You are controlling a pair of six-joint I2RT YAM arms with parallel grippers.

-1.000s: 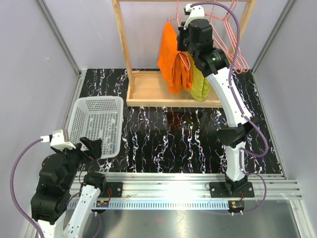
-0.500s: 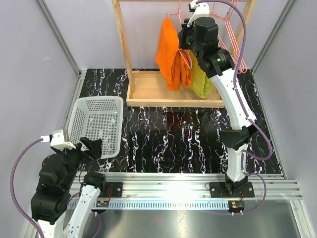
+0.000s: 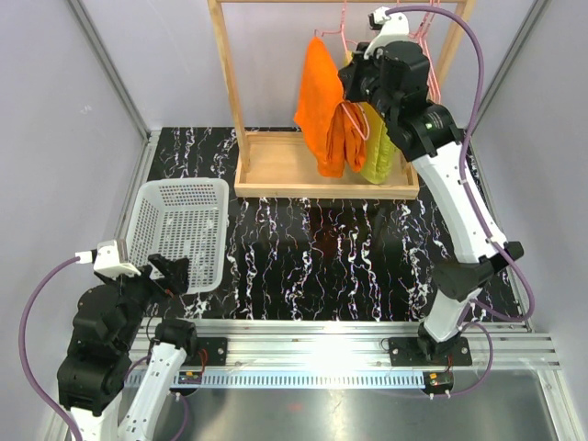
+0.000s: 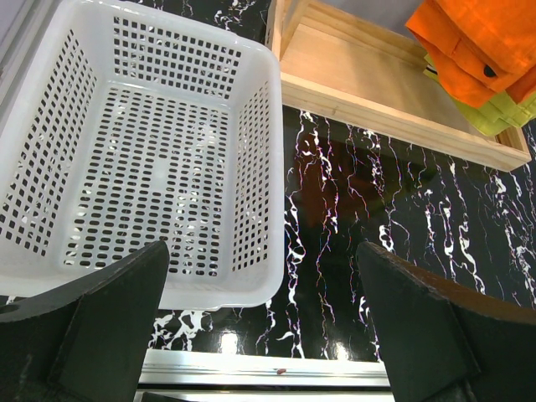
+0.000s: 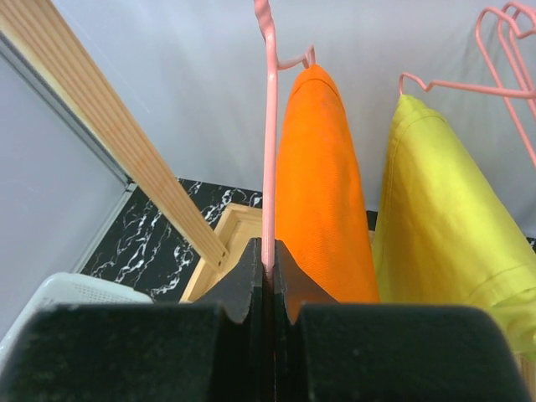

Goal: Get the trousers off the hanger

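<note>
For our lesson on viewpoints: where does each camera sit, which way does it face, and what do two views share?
Top external: above and behind, looking down on left arm, right arm, the basket and the rack.
Left wrist: down past open left fingers into the basket.
Right wrist: along shut right fingers pinching the hanger.
All three share the trousers.

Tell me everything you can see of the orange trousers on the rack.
The orange trousers are bright, soft cloth, folded over a pink wire hanger and hanging lengthwise inside the wooden rack, their lower end over its base. Yellow-green trousers hang close beside them. The right gripper is shut on the hanger's wire next to them, not on the cloth.
</note>
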